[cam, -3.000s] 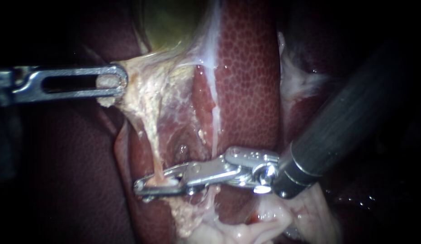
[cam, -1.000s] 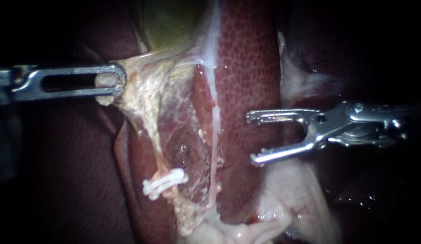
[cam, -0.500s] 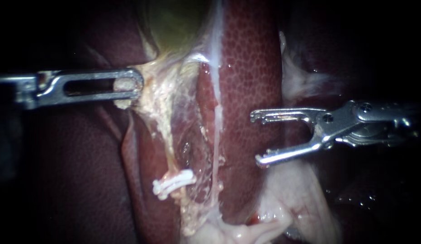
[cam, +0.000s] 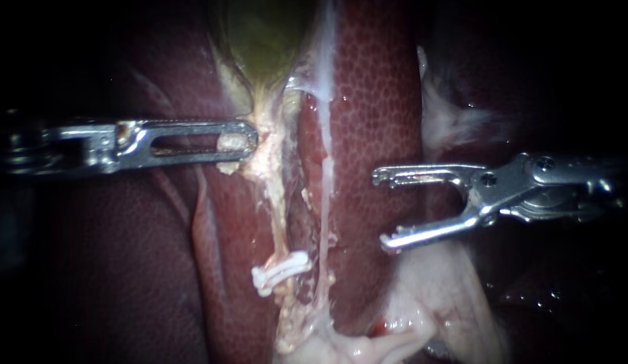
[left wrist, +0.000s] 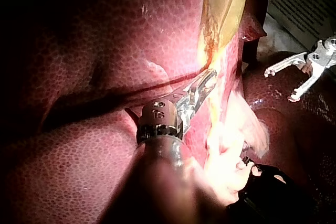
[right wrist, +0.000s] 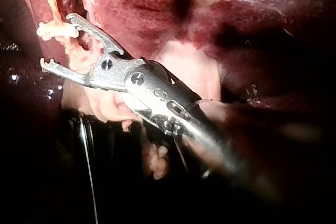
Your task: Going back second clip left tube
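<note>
In the endoscope view a white clip (cam: 281, 271) sits across the left tube (cam: 278, 226), low on it, just above the pale fat. It is the only clip that shows. The right instrument (cam: 383, 209) stands well apart from it over the liver (cam: 374, 101), its jaws spread and empty. The clipping looks done, and what is left, I judge, is drawing that instrument clear toward the dark open room behind it. The thin right tube (cam: 324, 216) runs between the clip and those jaws and is the edge to mind. The left instrument (cam: 241, 141) is clamped on pale tissue (cam: 270, 165) just below the gallbladder (cam: 260, 34). The left wrist view shows the same grip from behind, with the right instrument (left wrist: 281, 85) well ahead, agape and touching nothing. In the right wrist view the spread jaws hold nothing. The clip (right wrist: 51, 30) lies just beside one jaw tip, and I cannot tell whether they touch.
</note>
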Action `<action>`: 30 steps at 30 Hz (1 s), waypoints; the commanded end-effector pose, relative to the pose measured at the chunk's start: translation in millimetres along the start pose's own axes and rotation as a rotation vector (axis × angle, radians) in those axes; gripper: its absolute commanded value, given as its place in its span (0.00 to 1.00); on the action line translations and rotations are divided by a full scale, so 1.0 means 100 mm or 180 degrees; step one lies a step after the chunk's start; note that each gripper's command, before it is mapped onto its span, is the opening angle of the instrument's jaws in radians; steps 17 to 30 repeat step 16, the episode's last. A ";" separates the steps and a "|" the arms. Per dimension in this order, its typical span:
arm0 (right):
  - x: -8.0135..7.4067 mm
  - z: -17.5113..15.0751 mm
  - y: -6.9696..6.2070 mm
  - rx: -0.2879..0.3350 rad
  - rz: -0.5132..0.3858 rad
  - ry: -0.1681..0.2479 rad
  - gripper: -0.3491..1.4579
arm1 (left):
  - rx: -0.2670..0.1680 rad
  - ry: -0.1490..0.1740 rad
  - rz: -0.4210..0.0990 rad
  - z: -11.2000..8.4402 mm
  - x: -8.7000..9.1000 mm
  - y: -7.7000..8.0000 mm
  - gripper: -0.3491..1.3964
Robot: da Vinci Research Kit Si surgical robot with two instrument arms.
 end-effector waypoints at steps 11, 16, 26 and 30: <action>0.002 0.000 -0.002 0.0001 0.0000 0.0000 0.52 | 0.0001 0.0002 -0.0002 0.003 0.001 -0.001 0.00; 0.004 0.000 -0.004 0.0002 0.0000 0.0001 0.52 | 0.0001 0.0002 -0.0003 0.003 0.001 -0.001 0.00; 0.004 0.000 -0.004 0.0002 0.0000 0.0001 0.52 | 0.0001 0.0002 -0.0003 0.003 0.001 -0.001 0.00; 0.004 0.000 -0.004 0.0002 0.0000 0.0001 0.52 | 0.0001 0.0002 -0.0003 0.003 0.001 -0.001 0.00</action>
